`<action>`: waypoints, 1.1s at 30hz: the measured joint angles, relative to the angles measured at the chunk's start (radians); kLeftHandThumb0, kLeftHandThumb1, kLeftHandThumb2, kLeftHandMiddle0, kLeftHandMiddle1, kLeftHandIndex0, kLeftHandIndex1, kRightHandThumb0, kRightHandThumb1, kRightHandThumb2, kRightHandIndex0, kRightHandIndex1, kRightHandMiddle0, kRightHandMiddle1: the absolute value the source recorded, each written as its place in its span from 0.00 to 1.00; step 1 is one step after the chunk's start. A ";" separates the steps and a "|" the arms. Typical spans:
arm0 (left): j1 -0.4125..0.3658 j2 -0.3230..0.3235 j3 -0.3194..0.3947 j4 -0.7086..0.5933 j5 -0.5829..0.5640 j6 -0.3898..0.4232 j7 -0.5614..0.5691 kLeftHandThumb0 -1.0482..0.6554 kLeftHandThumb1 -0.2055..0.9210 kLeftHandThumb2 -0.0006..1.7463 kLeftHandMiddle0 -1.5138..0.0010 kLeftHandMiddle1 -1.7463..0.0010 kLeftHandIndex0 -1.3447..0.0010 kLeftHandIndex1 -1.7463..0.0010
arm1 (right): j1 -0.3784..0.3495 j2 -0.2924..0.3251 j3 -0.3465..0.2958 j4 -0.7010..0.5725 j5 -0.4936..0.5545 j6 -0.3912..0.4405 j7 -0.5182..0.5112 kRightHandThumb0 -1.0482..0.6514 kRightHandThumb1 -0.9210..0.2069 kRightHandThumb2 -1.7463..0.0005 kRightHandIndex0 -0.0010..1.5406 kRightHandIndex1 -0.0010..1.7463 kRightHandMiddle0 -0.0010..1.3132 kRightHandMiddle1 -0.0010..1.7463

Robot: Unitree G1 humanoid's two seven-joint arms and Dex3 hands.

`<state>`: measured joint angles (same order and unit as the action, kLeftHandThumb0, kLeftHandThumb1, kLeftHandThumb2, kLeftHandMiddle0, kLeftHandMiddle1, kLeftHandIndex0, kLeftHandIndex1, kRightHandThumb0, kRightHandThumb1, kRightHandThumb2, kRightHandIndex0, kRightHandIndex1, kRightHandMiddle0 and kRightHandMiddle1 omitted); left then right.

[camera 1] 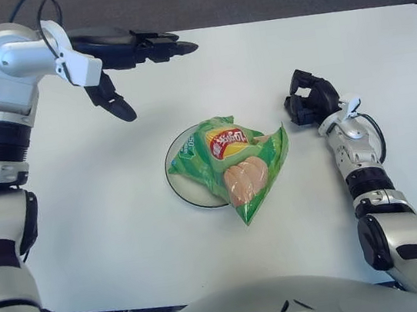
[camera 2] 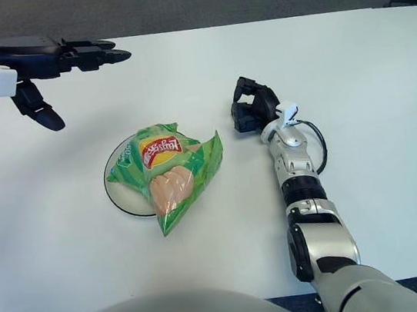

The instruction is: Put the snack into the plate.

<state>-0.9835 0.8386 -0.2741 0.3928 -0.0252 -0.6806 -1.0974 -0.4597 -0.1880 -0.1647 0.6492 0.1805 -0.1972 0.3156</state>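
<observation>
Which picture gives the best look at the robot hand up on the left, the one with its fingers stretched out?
The left eye view: the left robot hand shows whole with its wrist and silver forearm, open and empty, up and left of the snack bag. The right eye view shows the same hand, but its forearm is cut off at the edge.

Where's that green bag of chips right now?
The green chip bag lies on the white plate mid-table, its lower end overhanging the rim. The right hand shows to its right, the left hand up-left, open.
</observation>
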 measured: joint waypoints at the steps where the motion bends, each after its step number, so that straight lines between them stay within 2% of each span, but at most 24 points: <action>1: 0.002 0.000 0.004 -0.001 -0.002 0.004 -0.004 0.17 0.65 0.40 0.95 0.98 0.93 0.97 | 0.000 0.000 0.000 0.000 0.000 0.000 0.000 0.31 0.62 0.18 0.87 1.00 0.53 1.00; 2: 0.021 0.000 0.028 -0.012 0.004 0.025 0.025 0.30 0.53 0.51 0.91 0.89 0.94 0.75 | -0.004 0.001 0.000 -0.001 -0.001 0.000 -0.001 0.31 0.62 0.18 0.87 1.00 0.52 1.00; 3: 0.041 -0.004 0.050 -0.021 0.004 0.039 0.065 0.38 0.44 0.60 0.91 0.77 0.96 0.58 | -0.011 0.001 0.000 -0.005 -0.001 -0.001 -0.002 0.31 0.61 0.18 0.87 1.00 0.52 1.00; 4: 0.064 -0.008 0.077 -0.030 0.005 0.060 0.111 0.39 0.41 0.64 0.92 0.68 0.98 0.47 | -0.013 0.002 0.000 -0.010 -0.001 -0.004 -0.002 0.31 0.61 0.18 0.87 1.00 0.52 1.00; 7: 0.132 -0.028 0.140 -0.049 0.012 0.134 0.240 0.37 0.41 0.66 0.91 0.51 0.98 0.31 | -0.014 0.002 0.000 -0.017 -0.002 -0.004 -0.002 0.31 0.61 0.19 0.87 1.00 0.52 1.00; 8: 0.155 -0.039 0.159 -0.055 0.014 0.159 0.279 0.36 0.43 0.66 0.89 0.46 0.96 0.27 | -0.013 0.002 0.000 -0.018 -0.002 -0.003 -0.003 0.31 0.61 0.19 0.87 1.00 0.52 1.00; 13: 0.301 -0.123 0.245 -0.082 0.028 0.233 0.493 0.34 0.49 0.65 0.82 0.34 0.87 0.17 | -0.006 0.002 -0.002 -0.025 -0.001 0.001 -0.004 0.31 0.61 0.19 0.87 1.00 0.52 1.00; 15: 0.373 -0.170 0.278 -0.098 0.032 0.265 0.578 0.36 0.61 0.57 0.78 0.27 0.78 0.11 | 0.001 0.003 -0.003 -0.026 -0.001 0.005 -0.004 0.31 0.61 0.19 0.87 1.00 0.52 1.00; 16: 0.414 -0.202 0.296 -0.101 0.030 0.280 0.627 0.41 0.61 0.57 0.76 0.25 0.77 0.09 | 0.006 0.003 -0.004 -0.028 0.000 0.006 -0.003 0.31 0.61 0.19 0.87 1.00 0.52 1.00; 17: 0.436 -0.230 0.310 -0.090 0.024 0.284 0.658 0.48 0.60 0.59 0.72 0.20 0.75 0.06 | 0.010 0.003 -0.005 -0.028 0.001 0.007 -0.003 0.31 0.61 0.19 0.87 1.00 0.52 1.00; 19: 0.473 -0.305 0.344 -0.036 -0.024 0.292 0.702 0.56 0.55 0.65 0.65 0.12 0.73 0.03 | 0.015 0.002 -0.007 -0.028 0.003 0.008 -0.002 0.31 0.61 0.19 0.88 1.00 0.52 1.00; 21: 0.496 -0.366 0.381 0.015 -0.103 0.319 0.704 0.58 0.51 0.70 0.62 0.08 0.71 0.02 | 0.018 0.001 -0.009 -0.028 0.004 0.008 -0.002 0.31 0.61 0.19 0.88 1.00 0.52 1.00; 24: 0.524 -0.438 0.428 0.040 -0.219 0.398 0.694 0.60 0.41 0.77 0.56 0.03 0.64 0.07 | 0.020 0.001 -0.011 -0.029 0.005 0.007 -0.003 0.31 0.61 0.19 0.88 1.00 0.52 1.00; 27: 0.528 -0.482 0.454 0.034 -0.286 0.454 0.690 0.60 0.35 0.81 0.52 0.01 0.59 0.09 | 0.021 0.001 -0.012 -0.030 0.005 0.007 -0.004 0.31 0.61 0.19 0.88 1.00 0.52 1.00; 33: 0.546 -0.531 0.478 -0.046 -0.316 0.503 0.725 0.61 0.26 0.86 0.48 0.00 0.50 0.13 | 0.020 0.003 -0.011 -0.033 0.004 0.007 -0.010 0.31 0.61 0.18 0.88 1.00 0.52 1.00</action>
<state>-0.4377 0.3074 0.2035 0.3465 -0.3411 -0.1776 -0.3722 -0.4394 -0.1850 -0.1757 0.6166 0.1846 -0.1899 0.3058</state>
